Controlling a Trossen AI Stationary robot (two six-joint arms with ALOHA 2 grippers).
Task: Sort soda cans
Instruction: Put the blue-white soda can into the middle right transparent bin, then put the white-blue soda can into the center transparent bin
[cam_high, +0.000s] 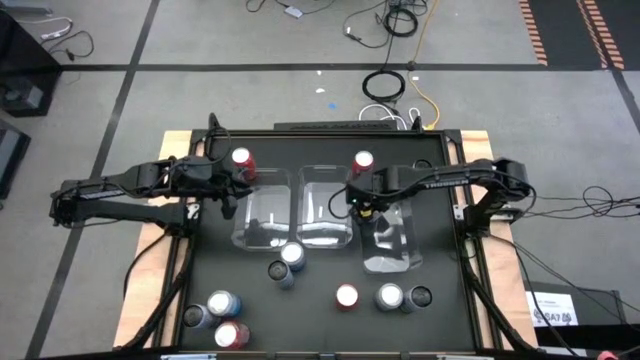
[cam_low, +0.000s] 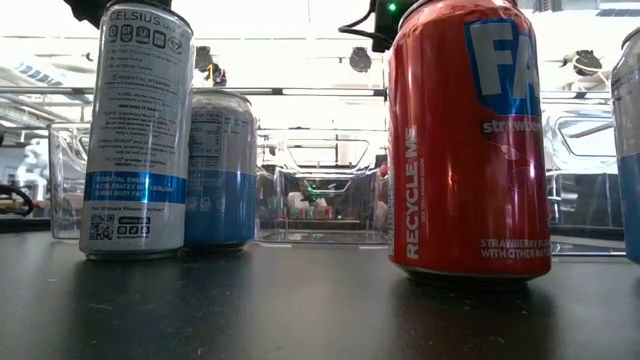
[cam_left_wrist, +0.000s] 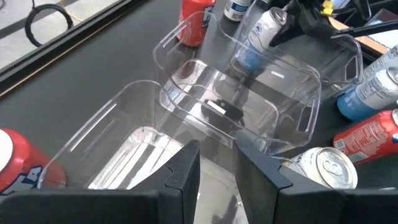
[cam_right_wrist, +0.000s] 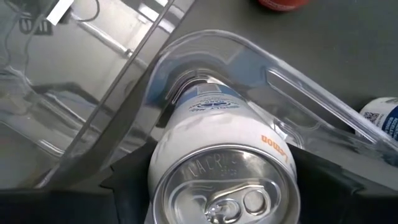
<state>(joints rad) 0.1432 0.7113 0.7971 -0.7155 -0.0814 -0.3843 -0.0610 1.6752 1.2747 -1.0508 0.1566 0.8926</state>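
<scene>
Glossy printed metal soda cans (cam_low: 468, 140) with brushed silver tops stand on a matt black table (cam_low: 300, 310); beside them, clear plastic bins (cam_left_wrist: 242, 106) shine smooth and reflective. The table's side edges (cam_high: 150, 235) show pale bare wood.
</scene>
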